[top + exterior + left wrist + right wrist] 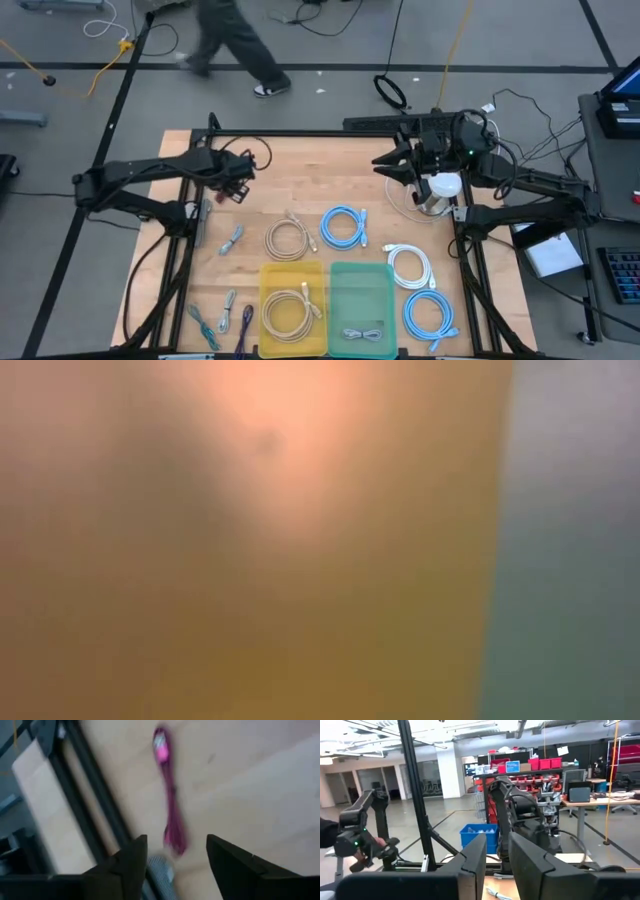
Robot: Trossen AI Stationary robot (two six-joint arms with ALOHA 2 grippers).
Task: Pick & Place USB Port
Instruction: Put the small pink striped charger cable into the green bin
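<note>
Left arm reaches over the desk's [300, 170] back-left part. Left hand [236, 188] hangs low over the wood, fingers [132, 857] spread wide, gripping nothing. In its wrist view a pink USB cable [170, 795] lies loose on the desk just ahead of the fingers, plug end farthest from them, beside the dark frame rail [95, 795].

Front-left: three short cables, one purple [246, 325]. A grey cable [231, 240] lies mid-left.

Centre: beige coil [288, 238] and blue coil [344, 227]. At the front edge, a yellow bin [268, 278] holds a beige coil; the green bin [385, 275] touching it holds a grey cable.

Right: white coil [408, 265], with another blue coil [432, 315] nearer the front.

Right hand [398, 167] is raised at the back-right. We see its fingers [530, 862] set narrow, nothing between them.
</note>
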